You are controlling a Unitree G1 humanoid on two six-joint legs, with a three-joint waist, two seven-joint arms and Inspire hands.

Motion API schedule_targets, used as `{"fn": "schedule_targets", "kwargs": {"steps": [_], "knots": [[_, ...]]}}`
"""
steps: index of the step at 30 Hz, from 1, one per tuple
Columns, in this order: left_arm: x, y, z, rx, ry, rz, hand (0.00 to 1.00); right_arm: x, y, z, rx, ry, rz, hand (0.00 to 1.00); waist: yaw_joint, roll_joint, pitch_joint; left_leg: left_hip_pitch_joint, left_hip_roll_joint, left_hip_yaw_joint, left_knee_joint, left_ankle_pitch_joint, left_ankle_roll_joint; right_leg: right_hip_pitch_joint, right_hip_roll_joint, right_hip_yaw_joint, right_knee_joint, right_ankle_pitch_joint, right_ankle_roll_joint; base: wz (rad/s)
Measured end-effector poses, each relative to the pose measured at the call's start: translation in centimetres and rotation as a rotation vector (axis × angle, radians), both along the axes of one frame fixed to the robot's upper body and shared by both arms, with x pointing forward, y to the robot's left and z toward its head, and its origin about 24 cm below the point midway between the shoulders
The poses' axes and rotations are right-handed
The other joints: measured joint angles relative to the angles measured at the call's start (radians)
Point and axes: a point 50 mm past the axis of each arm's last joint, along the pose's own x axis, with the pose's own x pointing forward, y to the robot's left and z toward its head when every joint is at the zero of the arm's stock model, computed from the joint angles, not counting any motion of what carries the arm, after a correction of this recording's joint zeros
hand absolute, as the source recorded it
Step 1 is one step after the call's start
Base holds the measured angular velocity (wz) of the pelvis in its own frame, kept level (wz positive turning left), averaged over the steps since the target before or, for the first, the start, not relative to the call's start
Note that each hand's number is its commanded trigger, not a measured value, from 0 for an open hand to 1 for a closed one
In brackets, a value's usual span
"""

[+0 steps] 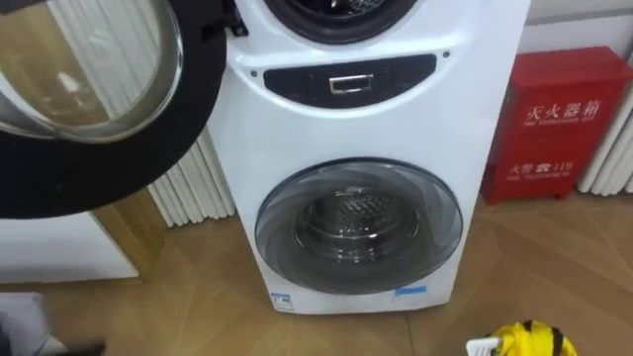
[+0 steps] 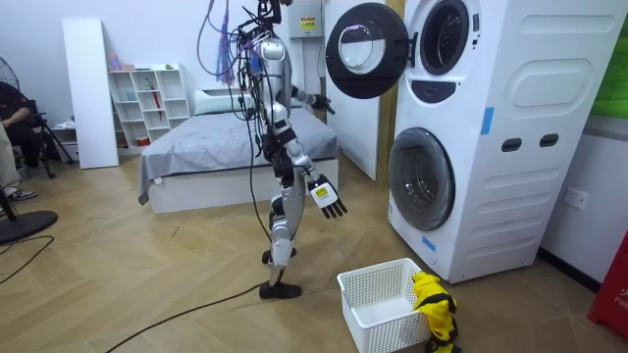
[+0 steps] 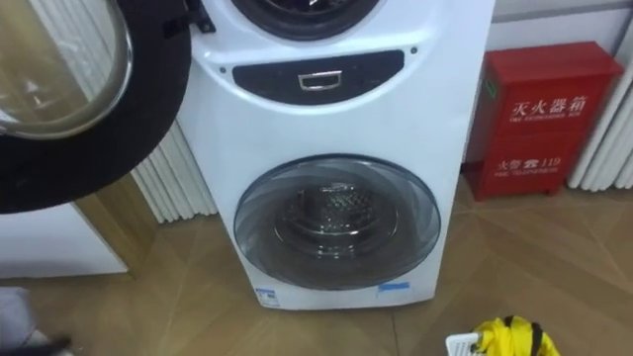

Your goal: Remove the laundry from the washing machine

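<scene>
Right hand [image 2: 328, 199] low, fingers apart; left hand [image 2: 316, 100] raised, perhaps near door [image 2: 365, 49], fingers unclear.

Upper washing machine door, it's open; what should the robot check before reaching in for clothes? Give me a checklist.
1. Round black-rimmed upper door swung clear: ok.
2. Clothes inside the upper drum: cannot tell.
3. Right hand hanging open, holding nothing: ok.
4. Left hand raised near the door, free: cannot tell.
5. White plastic basket on the wooden floor beside the white washing machine: ok.
6. Yellow garment already draped on the basket: ok.
</scene>
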Motion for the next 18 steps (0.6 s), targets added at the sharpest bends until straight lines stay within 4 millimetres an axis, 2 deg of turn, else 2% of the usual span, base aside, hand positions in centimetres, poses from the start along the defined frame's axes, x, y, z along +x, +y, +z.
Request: {"fn": "schedule_targets", "kwargs": {"steps": [3, 5, 9, 11, 13, 18], "knots": [[2.3, -0.2, 3.3, 0.042, -0.124, -0.041, 0.00, 0.3, -0.1, 0.1, 0.004, -0.011, 0.010, 0.00, -0.006, -0.003, -0.0007, 0.002, 0.000, 0.000, -0.001, 0.000, 0.000, 0.000, 0.004, 0.030, -0.012, 0.002, 0.003, -0.13], [2.4, -0.2, 3.6, 0.038, -0.121, -0.027, 0.00, 0.3, -0.1, 0.1, 0.002, -0.012, 0.010, 0.00, -0.008, -0.006, -0.0002, 0.002, 0.001, -0.004, -0.001, 0.000, 0.000, -0.001, 0.007, 0.037, -0.017, 0.003, 0.003, -0.08], [3.4, -0.8, 5.4, 0.070, -0.141, -0.063, 0.00, 0.1, 0.0, 0.0, 0.015, -0.001, 0.039, 0.00, -0.006, -0.027, -0.0031, -0.030, 0.002, -0.031, 0.012, 0.000, -0.001, -0.011, 0.010, 0.020, -0.019, 0.004, 0.001, 0.20], [3.8, -1.3, 6.3, 0.088, -0.143, -0.083, 0.00, 0.2, 0.1, 0.0, 0.016, 0.002, 0.066, 0.00, -0.008, -0.033, -0.0028, -0.050, 0.002, -0.051, 0.028, 0.000, -0.001, -0.013, 0.013, 0.026, -0.026, 0.013, 0.001, 0.31], [4.3, -2.1, 7.0, 0.133, -0.132, -0.122, 0.00, 0.3, 0.0, 0.2, 0.015, 0.001, 0.092, 0.00, -0.004, -0.036, -0.0011, -0.063, 0.002, -0.071, 0.030, 0.001, 0.000, -0.014, 0.017, 0.051, -0.035, 0.024, -0.002, 0.30], [5.0, -3.5, 8.7, 0.335, -0.056, -0.195, 0.00, -0.4, 0.2, -0.1, 0.061, 0.007, 0.086, 0.00, -0.002, -0.041, 0.0087, -0.079, -0.005, -0.135, 0.032, 0.002, 0.002, -0.006, 0.022, 0.052, -0.033, 0.030, -0.011, 0.34]]}}
